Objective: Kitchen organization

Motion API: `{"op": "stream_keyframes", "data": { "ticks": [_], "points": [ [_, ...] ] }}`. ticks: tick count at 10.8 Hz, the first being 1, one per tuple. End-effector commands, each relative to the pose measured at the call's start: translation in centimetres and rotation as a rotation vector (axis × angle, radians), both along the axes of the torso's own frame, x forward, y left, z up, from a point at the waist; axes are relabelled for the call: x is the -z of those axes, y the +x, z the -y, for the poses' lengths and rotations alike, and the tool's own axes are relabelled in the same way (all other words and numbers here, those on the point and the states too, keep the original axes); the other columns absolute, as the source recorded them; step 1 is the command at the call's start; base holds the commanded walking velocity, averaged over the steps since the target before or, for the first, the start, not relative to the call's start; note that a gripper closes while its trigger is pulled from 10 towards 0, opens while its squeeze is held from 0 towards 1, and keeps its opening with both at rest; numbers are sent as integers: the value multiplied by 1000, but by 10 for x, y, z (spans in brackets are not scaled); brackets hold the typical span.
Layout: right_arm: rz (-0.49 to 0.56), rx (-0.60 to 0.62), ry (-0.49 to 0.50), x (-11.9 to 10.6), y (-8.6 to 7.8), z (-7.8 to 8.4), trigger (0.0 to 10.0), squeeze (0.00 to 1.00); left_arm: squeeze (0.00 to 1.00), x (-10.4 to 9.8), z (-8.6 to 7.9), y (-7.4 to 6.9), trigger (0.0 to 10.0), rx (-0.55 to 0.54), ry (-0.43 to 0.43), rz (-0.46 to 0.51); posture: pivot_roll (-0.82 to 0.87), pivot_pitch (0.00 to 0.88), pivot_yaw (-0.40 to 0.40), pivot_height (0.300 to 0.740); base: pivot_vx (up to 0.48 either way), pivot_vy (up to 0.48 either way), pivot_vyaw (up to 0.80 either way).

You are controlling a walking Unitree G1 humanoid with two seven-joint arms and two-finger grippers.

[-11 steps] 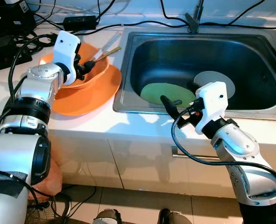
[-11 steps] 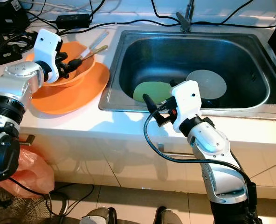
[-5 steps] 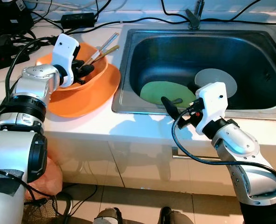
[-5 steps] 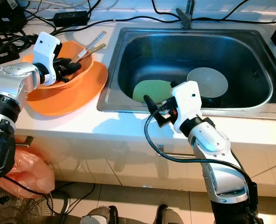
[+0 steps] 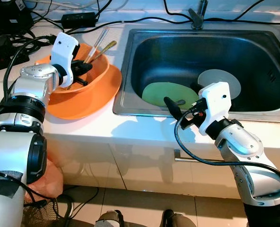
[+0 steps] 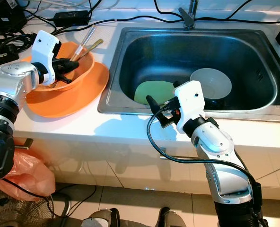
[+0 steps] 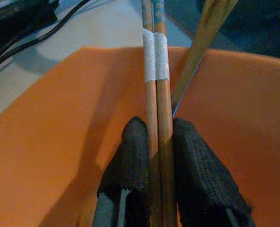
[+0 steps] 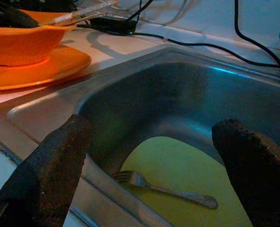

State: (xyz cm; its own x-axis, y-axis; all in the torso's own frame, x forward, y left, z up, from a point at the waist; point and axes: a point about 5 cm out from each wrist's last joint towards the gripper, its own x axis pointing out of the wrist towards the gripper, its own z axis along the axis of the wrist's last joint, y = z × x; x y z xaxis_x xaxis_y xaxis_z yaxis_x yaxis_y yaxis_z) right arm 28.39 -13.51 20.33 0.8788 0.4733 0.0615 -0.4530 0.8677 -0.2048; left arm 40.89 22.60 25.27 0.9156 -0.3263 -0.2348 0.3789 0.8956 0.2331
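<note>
The left claw (image 7: pixel 152 161) is clamped on a pair of chopsticks (image 7: pixel 155 71), gripping them low on the shafts inside the orange bowl (image 5: pixel 95 75). The bowl sits on an orange plate (image 5: pixel 100 94) at the left end of the desk (image 5: pixel 130 127), just beside the sink (image 5: pixel 130 61). The sticks lean out over the bowl's far rim, a hold that looks meant for lifting them clear as a pair. A brass-coloured utensil handle (image 5: pixel 104 46) rests on the same rim beside them.

The right claw (image 8: pixel 154 161) hangs with its fingers spread wide and empty above the sink's near edge, likely placed for what lies below. A green plate (image 6: pixel 154 91) lies on the sink floor near its front wall, with a white dish (image 6: pixel 211 83) further right.

The left wrist view shows the pale tape bands on the two sticks and both pads pressed against them, which the head views leave too small to read. The right wrist view shows a fork (image 8: pixel 163 187) lying on the green plate, partly hidden from the head cameras.
</note>
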Motion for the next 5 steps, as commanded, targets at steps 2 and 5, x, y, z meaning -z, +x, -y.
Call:
{"op": "stream_keyframes", "data": {
  "ticks": [2, 5],
  "points": [
    [14, -9, -12, -2, 3, -1, 10000, 616, 0, -17, -3, 0, 1255, 16, -10, 35, 70, 150, 65, 740, 0, 0, 0],
    [20, -9, -17, -2, 4, -1, 10000, 612, 0, -27, -7, 0, 0, -7, -34, 81, 70, 142, 64, 740, 0, 0, 0]
  ]
}}
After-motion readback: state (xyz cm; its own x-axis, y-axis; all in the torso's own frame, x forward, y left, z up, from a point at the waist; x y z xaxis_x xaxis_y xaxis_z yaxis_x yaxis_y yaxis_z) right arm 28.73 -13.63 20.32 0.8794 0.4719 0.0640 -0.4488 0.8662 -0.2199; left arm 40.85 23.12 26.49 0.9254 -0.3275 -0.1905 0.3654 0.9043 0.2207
